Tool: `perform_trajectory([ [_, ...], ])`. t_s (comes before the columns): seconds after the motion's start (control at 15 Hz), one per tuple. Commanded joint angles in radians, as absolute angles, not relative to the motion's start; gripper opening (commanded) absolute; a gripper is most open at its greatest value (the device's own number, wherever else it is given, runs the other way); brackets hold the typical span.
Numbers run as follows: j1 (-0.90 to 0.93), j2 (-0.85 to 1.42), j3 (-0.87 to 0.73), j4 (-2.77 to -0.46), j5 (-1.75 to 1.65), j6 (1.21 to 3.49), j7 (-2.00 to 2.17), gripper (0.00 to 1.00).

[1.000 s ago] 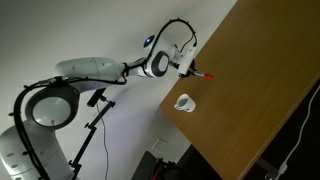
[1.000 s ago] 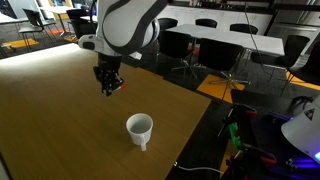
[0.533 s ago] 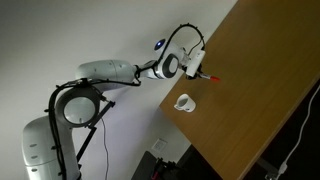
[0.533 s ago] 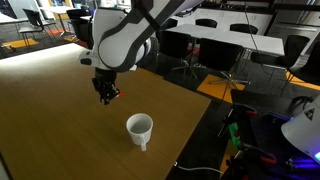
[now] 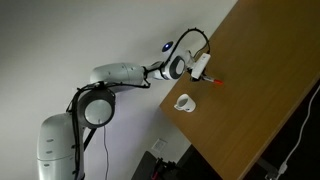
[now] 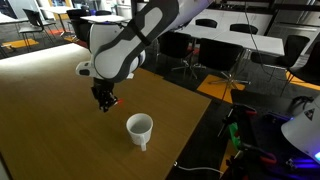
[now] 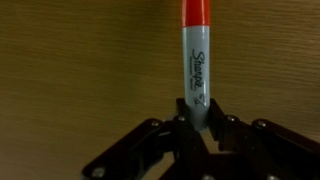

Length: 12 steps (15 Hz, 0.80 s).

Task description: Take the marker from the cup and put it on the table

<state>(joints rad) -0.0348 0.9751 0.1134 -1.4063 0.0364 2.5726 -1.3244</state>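
The marker (image 7: pixel 196 60) has a grey barrel and a red cap; in the wrist view it sticks out from my gripper (image 7: pixel 197 118), which is shut on its lower end. In both exterior views the gripper (image 5: pixel 207 74) (image 6: pixel 103 100) is low over the brown table (image 5: pixel 260 90) (image 6: pixel 50 110), with the red marker tip (image 5: pixel 217 80) (image 6: pixel 115 99) close to the wood. The white cup (image 5: pixel 184 103) (image 6: pixel 139 128) stands upright near the table edge, apart from the gripper, and looks empty.
The table edge (image 6: pixel 190 135) runs close beside the cup. Black chairs (image 6: pixel 215 60) and white tables (image 6: pixel 250 15) stand beyond the table. Cables (image 5: pixel 300 140) hang off the far side.
The gripper with the marker has moved down toward the tabletop. The cup has not moved.
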Motion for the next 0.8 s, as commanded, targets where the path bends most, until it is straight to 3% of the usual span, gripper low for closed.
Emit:
perform_trajectory([
  [0.0,-0.047,1.01,0.132,-1.331,0.009,2.509,-1.281,0.56],
  [0.33,-0.073,0.926,0.159,-1.4,0.029,2.53,-1.274,0.95],
  [0.4,-0.083,0.894,0.167,-1.427,0.035,2.526,-1.271,0.99],
  [0.73,-0.145,0.7,0.224,-1.591,0.077,2.541,-1.273,1.0],
])
